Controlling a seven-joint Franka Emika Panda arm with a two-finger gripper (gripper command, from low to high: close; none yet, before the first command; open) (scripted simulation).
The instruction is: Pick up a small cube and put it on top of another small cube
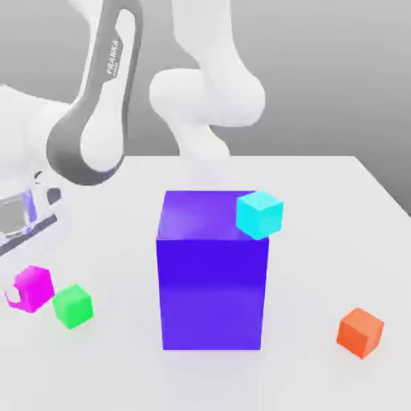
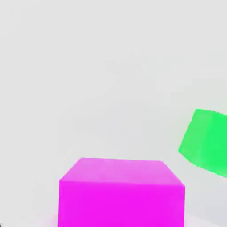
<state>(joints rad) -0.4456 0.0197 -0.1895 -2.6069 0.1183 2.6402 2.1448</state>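
The small magenta cube (image 1: 36, 282) sits low at the exterior view's left, just above or on the white table. My gripper (image 1: 24, 290) reaches down from the arm at the left edge and is shut on this cube. One white fingertip (image 1: 13, 299) presses against its left face; the other is hidden behind it. The hand view has the magenta cube (image 2: 122, 193) very close, with the small green cube (image 2: 206, 139) beside it. In the exterior view the green cube (image 1: 73, 306) rests on the table just to the right of the magenta one, a small gap apart.
A big purple-blue block (image 1: 213, 273) stands mid-table with a small cyan cube (image 1: 259, 213) at its top right corner. A small orange cube (image 1: 360, 331) lies at the front right. The white table (image 1: 321, 201) stretches out behind the block.
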